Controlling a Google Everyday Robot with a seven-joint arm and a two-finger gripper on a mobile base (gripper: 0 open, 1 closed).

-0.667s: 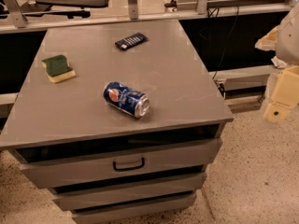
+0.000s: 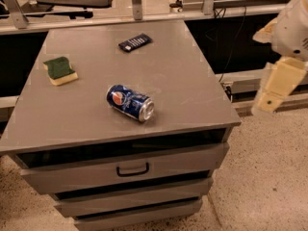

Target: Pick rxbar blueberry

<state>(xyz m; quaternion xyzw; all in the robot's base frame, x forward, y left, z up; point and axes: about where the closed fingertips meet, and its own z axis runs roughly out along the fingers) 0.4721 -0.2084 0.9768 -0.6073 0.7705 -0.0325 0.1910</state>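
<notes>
The rxbar blueberry [image 2: 135, 42] is a small flat dark wrapper with pale lettering, lying at the far middle of the grey cabinet top [image 2: 192, 81]. My gripper [image 2: 276, 88] hangs at the right edge of the view, beyond the cabinet's right side and above the floor, far from the bar. Its cream-coloured fingers point down and to the left. Nothing is seen in it.
A blue Pepsi can [image 2: 130, 102] lies on its side near the front middle of the top. A green-and-yellow sponge [image 2: 60, 70] sits at the left. Drawers [image 2: 132, 170] with a dark handle face front. A speckled floor lies to the right.
The gripper has shifted slightly left at the right edge. The bar, can and sponge have not moved.
</notes>
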